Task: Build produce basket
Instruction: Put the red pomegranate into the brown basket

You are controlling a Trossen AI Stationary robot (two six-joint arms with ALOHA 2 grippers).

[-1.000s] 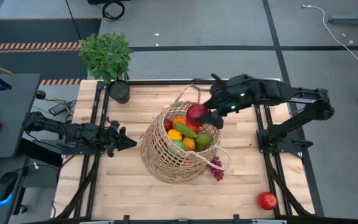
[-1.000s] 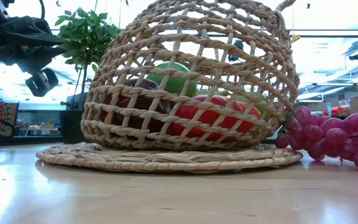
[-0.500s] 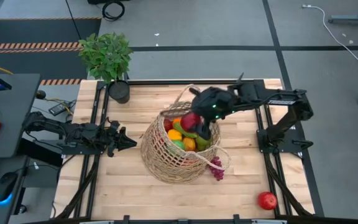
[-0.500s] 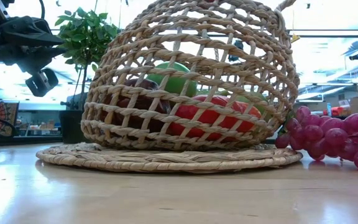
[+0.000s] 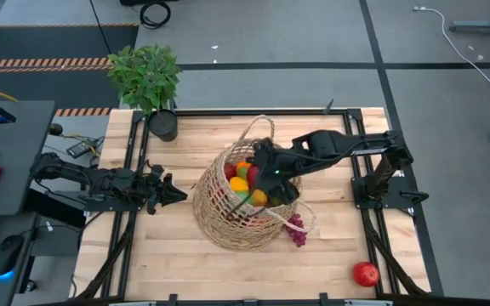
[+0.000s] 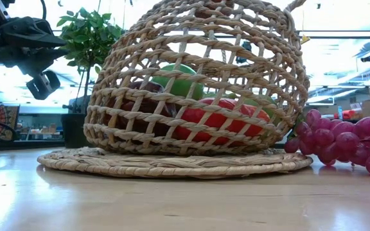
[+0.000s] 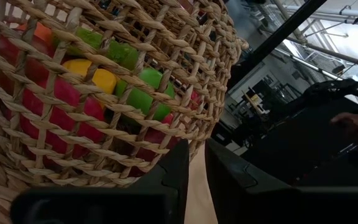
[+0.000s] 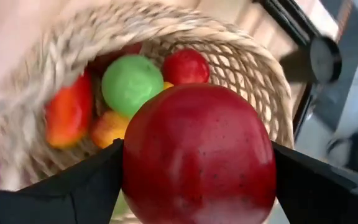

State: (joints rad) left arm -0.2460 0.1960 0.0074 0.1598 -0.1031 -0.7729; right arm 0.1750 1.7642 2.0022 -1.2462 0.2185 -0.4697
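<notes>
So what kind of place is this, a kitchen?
More likely a robotics lab or workshop: a wooden table in a metal frame, hazard-striped flooring, and a desk with a computer mouse.

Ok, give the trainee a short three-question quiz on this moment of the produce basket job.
1. True or false: the right gripper holds a red apple over the open basket.
2. Which produce lies on the table outside the basket? A) purple grapes and another red apple B) a banana C) nothing
3. Fill in: the left gripper waits beside the basket with its fingers ____.

Key: 1 true; 2 A; 3 slightly open.
</notes>
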